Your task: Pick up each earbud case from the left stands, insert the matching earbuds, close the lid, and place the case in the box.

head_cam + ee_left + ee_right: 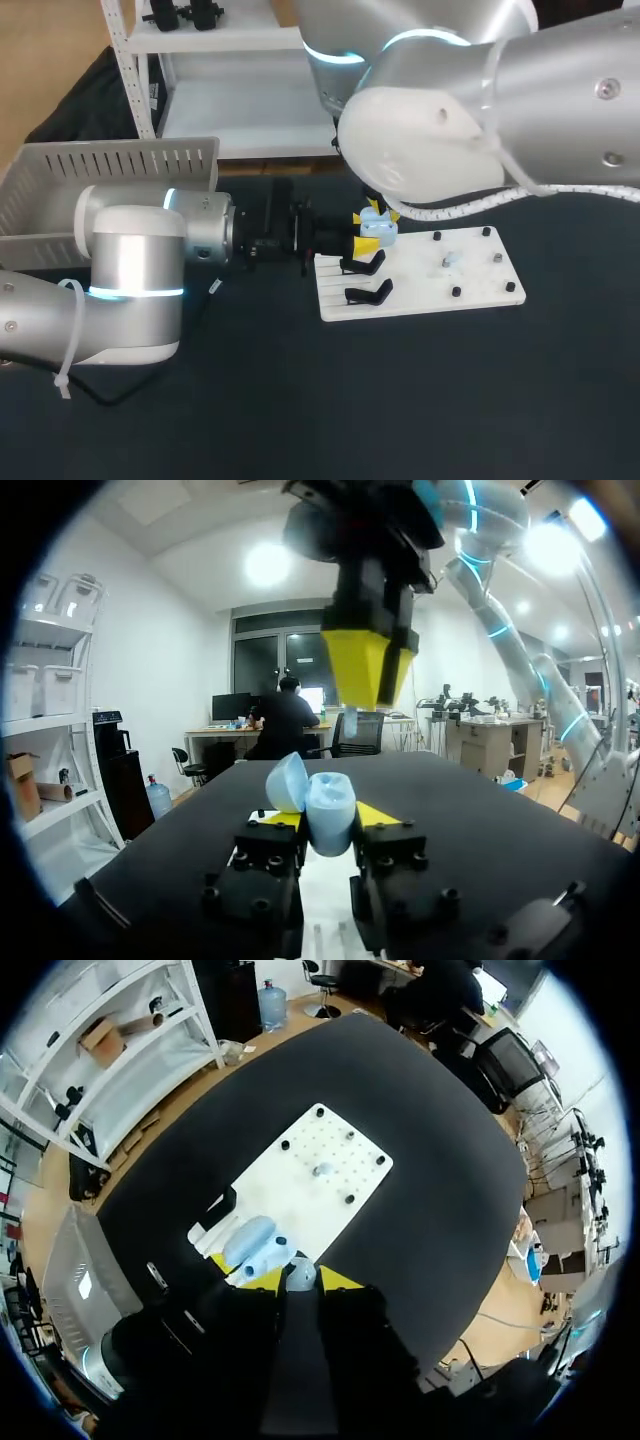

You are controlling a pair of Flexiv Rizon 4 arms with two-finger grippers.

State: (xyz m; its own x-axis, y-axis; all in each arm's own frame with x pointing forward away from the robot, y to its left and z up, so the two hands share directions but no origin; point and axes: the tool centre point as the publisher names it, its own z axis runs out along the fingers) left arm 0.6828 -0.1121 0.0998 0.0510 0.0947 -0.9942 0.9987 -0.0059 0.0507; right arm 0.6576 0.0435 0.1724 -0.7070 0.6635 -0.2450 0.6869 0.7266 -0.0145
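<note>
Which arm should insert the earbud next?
Right. The right gripper hangs above the open case, an earbud between its tips; the left gripper is shut on the case.

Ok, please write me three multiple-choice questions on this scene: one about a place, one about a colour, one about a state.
1. Where is the case? A in the box; B in the left gripper; C on a stand.
2. What colour is it? A light blue; B red; C black.
3. How is its lid? A open; B shut; C missing.
Answers: B, both fingers press it from two sides. A, it shows pale blue in every view. A, the lid stands tilted up off the body.
</note>
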